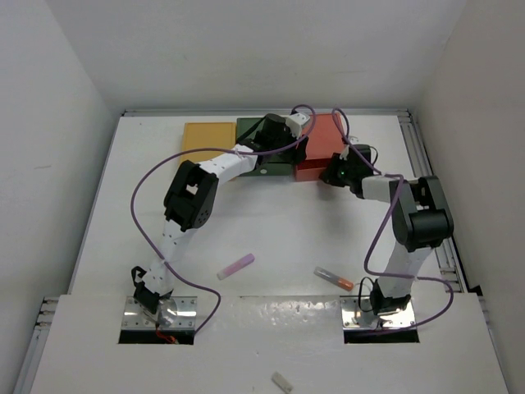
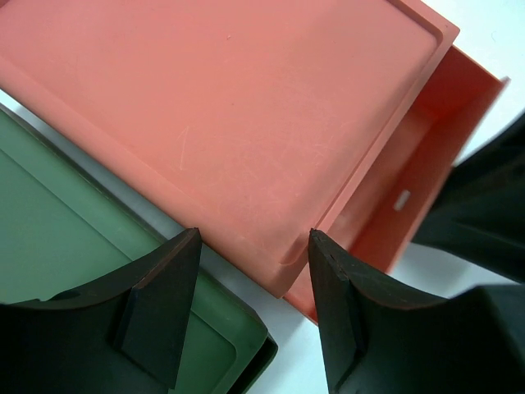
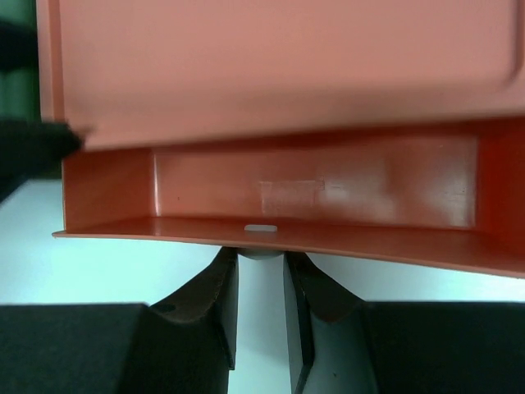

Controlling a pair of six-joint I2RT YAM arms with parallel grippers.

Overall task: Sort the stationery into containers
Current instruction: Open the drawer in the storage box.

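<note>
Stationery lies on the table (image 1: 279,222) from above: a lilac stick (image 1: 236,265) and an orange-tipped tube (image 1: 334,278) near the arm bases, well apart from the yellow box (image 1: 209,135), green box (image 1: 246,130) and red box (image 1: 326,135) in a row at the far edge.

Left wrist view: the left gripper (image 2: 254,246) is part open, its fingers around the near corner of the red box beside the green one; the red drawer (image 2: 426,148) stands partway out.

Right wrist view: the right gripper (image 3: 261,271) is narrow, pinching the small knob (image 3: 261,253) on the drawer's front.

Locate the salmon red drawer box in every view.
Top external: salmon red box at the far edge, right of centre.
Left wrist: salmon red box fills the top and right.
Right wrist: salmon red box fills the upper half.
Shared landmark: dark green box beside it.
</note>
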